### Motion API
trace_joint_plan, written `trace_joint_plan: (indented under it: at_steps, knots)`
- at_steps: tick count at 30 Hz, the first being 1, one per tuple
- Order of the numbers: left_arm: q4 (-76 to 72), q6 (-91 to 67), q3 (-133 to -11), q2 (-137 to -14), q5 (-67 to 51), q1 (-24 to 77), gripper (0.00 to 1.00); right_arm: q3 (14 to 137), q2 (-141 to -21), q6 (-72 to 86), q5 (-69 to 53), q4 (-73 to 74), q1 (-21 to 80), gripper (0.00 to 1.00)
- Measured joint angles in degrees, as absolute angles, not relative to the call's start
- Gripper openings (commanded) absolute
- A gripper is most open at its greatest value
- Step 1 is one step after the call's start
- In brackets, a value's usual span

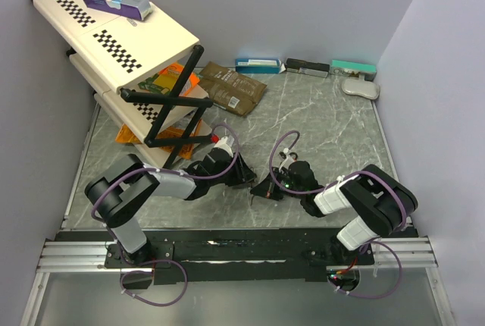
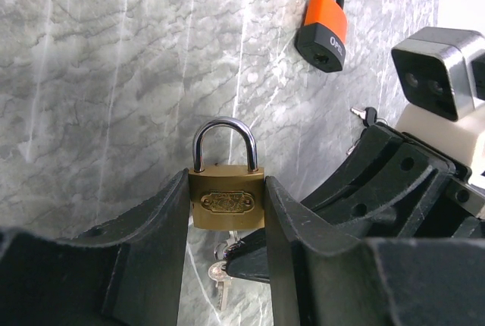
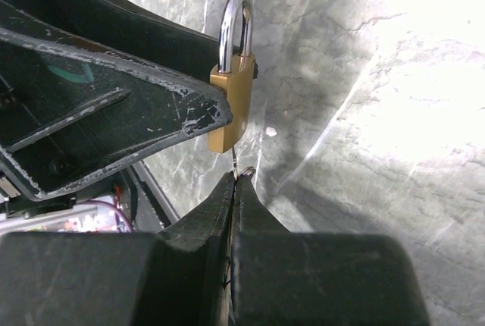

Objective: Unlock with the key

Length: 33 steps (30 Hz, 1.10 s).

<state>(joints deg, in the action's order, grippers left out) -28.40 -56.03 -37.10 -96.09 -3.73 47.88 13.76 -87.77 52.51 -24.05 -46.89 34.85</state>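
A brass padlock with a steel shackle stands upright between the fingers of my left gripper, which is shut on its two sides. Both legs of the shackle sit in the body. From the right wrist view the same brass padlock hangs just beyond my right gripper. That gripper is shut on the key, whose blade runs up into the padlock's underside. A spare key dangles from the ring below. In the top view both grippers meet at the table's middle.
An orange and black padlock lies on the marble table further off, with another small key near it. A folding checkered stand carrying a box fills the back left. A brown packet and flat boxes line the back.
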Motion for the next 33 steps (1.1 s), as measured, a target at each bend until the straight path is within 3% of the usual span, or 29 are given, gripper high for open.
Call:
trace_joint_plan:
  at_steps: [33]
  knots:
    - [-32.10, -58.43, -37.32, -99.39, -2.98, 48.95, 0.01, 12.19, -89.60, 43.77, -16.69, -51.81, 35.22, 0.00]
